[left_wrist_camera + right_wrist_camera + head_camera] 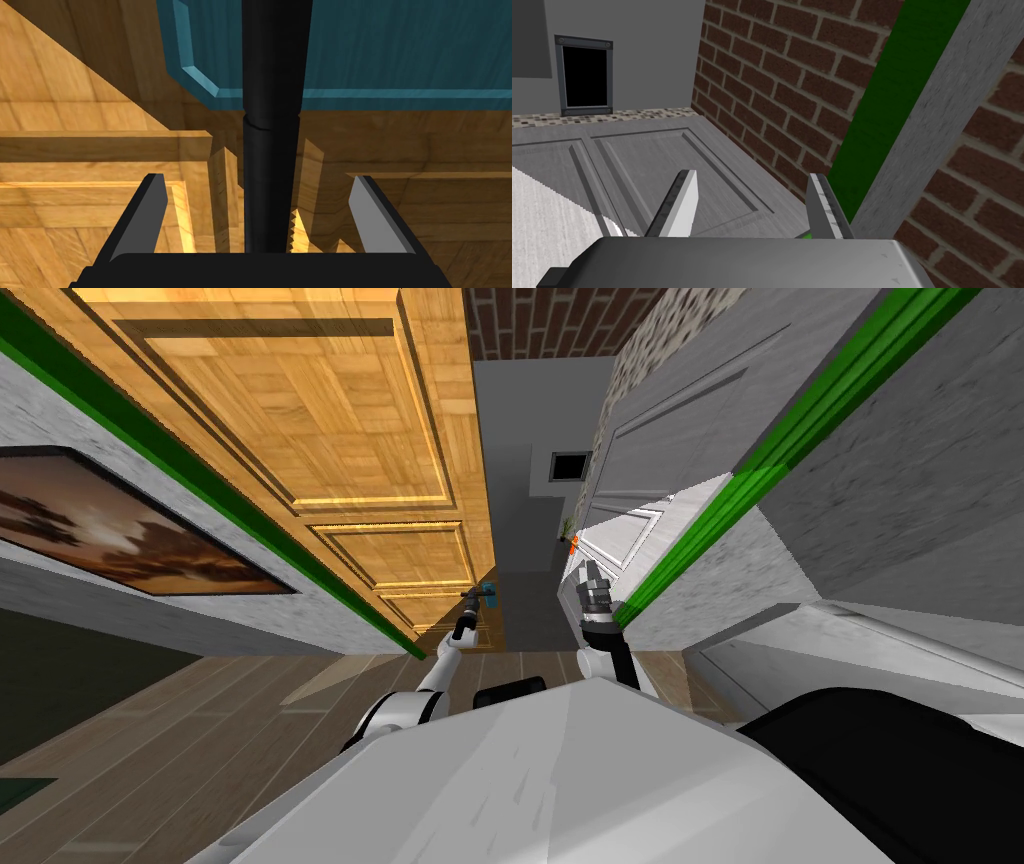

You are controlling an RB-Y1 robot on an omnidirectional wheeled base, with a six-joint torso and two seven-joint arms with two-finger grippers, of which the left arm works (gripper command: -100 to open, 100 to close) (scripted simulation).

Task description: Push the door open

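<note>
A wooden panelled door point(330, 418) stands along my left, its free edge beside a narrow grey passage point(525, 538). My left gripper point(478, 598) is up against this door at its handle. In the left wrist view the black lever point(272, 75) runs from a teal plate point(400, 45) down between the fingers of the left gripper point(262, 210), which is open and does not touch it. My right gripper point(590, 578) hangs open beside a grey panelled door point(640, 458). The right wrist view shows the right gripper point(752, 205) holding nothing above that grey door point(662, 150).
Green door frames point(760, 478) border both sides. A brick wall point(792, 75) and a small dark framed hatch point(586, 76) lie beyond the passage. A framed picture point(110, 528) hangs on the left wall. Wood flooring point(200, 738) runs under me.
</note>
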